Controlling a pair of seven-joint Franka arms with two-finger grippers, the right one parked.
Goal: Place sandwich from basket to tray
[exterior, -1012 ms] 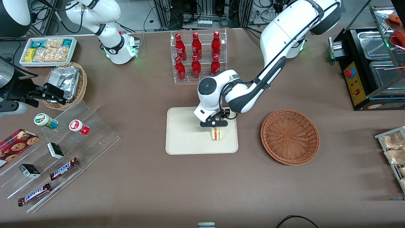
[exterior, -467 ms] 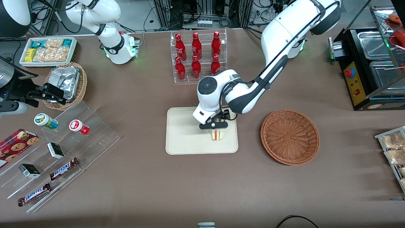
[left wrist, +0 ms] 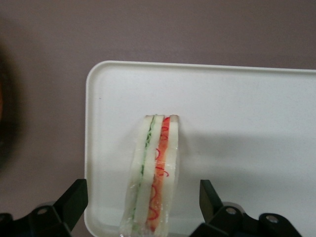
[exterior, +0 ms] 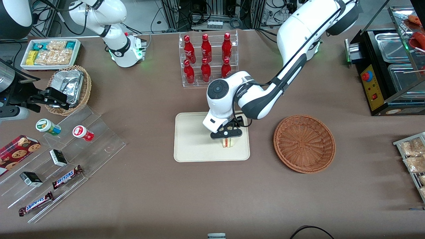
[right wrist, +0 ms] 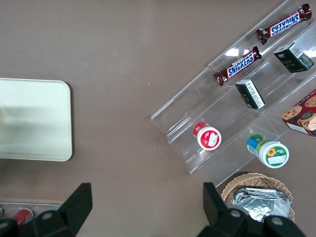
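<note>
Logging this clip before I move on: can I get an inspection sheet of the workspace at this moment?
Surface: brown table.
Job's things: sandwich stands on edge on the tray; basket beside the tray holds nothing.
Clutter: bottle rack, snack shelf, foil basket, snack bin.
Grippers: gripper above the sandwich, fingers open and apart from it.
Cables: black cable at the table's near edge.
Surroundings: food warmer.
</note>
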